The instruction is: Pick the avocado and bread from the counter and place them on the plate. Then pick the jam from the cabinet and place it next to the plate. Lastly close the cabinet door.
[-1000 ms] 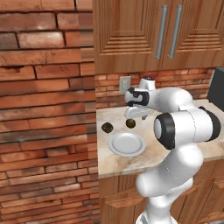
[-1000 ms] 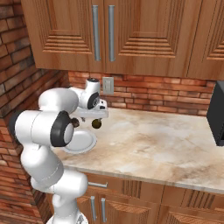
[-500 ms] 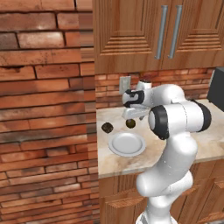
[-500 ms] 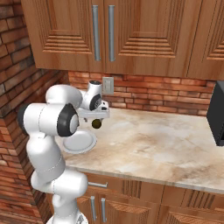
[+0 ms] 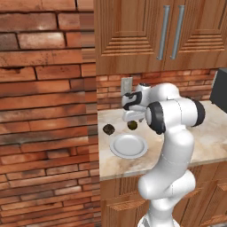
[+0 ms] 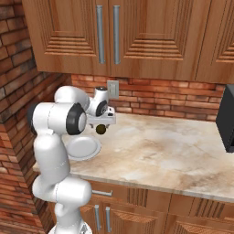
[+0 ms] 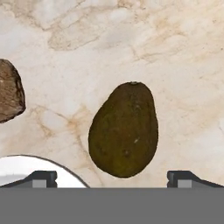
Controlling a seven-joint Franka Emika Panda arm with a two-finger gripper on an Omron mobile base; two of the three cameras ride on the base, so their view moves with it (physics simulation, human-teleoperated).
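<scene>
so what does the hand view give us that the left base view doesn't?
Hand view alone: the avocado's pear shape lying flat on the counter, and the wide gap of the open jaws on either side of it. Left base view alone: the arm, the whole plate, the closed cabinet doors, the brick wall and the wall outlet. Both: avocado, bread, counter, a bit of plate.

My arm rises from the base, bends at the elbow and reaches forward, wrist turned down. My claw (image 7: 112, 177) points straight down, its two dark fingertips (image 7: 41, 177) spread wide apart, holding nothing.
</scene>
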